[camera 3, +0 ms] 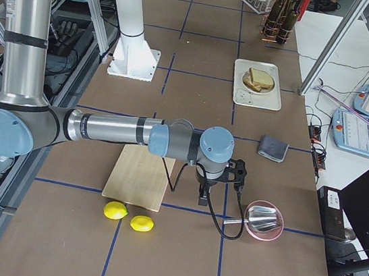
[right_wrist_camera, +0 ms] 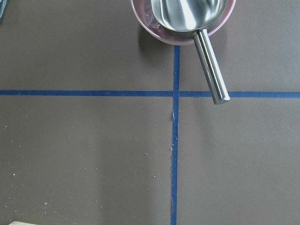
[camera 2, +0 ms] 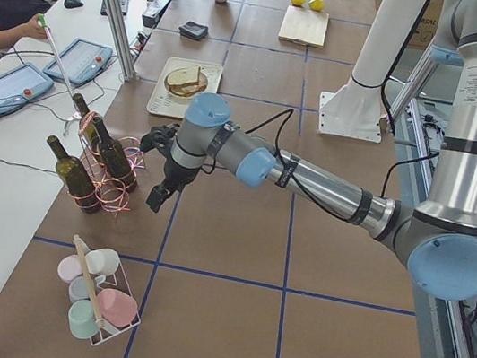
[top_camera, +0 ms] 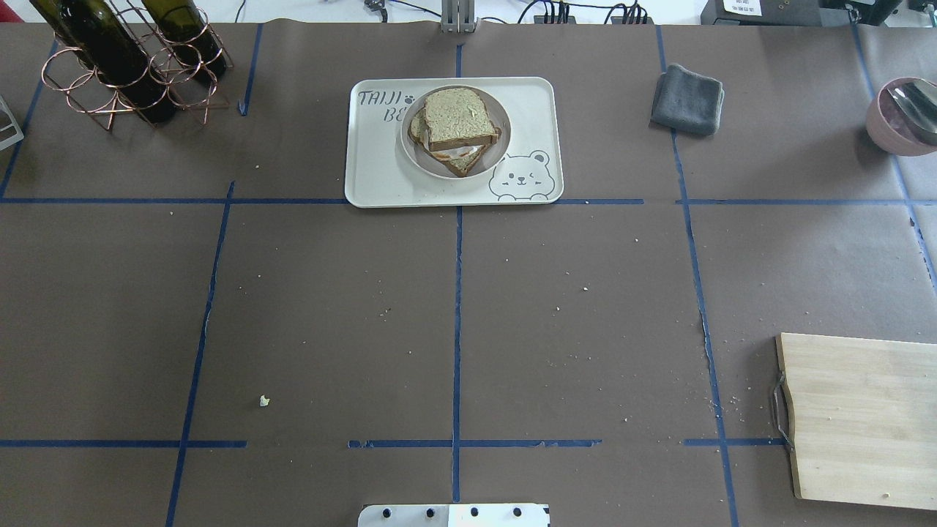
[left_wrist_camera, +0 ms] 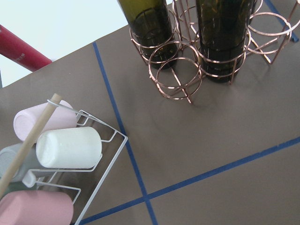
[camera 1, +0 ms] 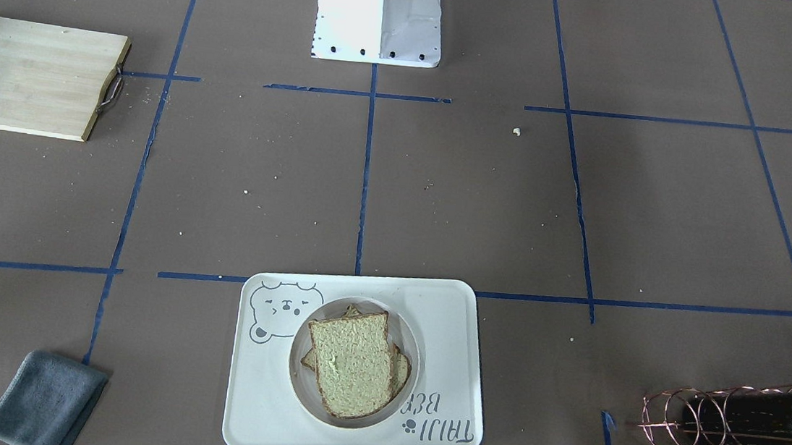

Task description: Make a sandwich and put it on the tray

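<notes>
The sandwich (top_camera: 457,124), two tan bread slices with a bit of white egg and orange yolk showing between them, lies on a small round white plate (top_camera: 410,150) on the cream bear tray (top_camera: 373,168). It also shows in the front view (camera 1: 353,364) on the tray (camera 1: 445,314). My left gripper (camera 2: 156,198) hangs above the table by the wine bottle rack, far from the tray. My right gripper (camera 3: 202,198) hangs between the cutting board and the pink bowl. Both show only in the side views, and they are open.
A wooden cutting board (top_camera: 864,417) lies at the near right, with two lemons (camera 3: 126,215) beyond it. A grey cloth (top_camera: 688,99) lies right of the tray. A pink bowl with a metal scoop (right_wrist_camera: 187,14), a bottle rack (top_camera: 124,66) and a cup rack (left_wrist_camera: 56,154) stand at the table's ends.
</notes>
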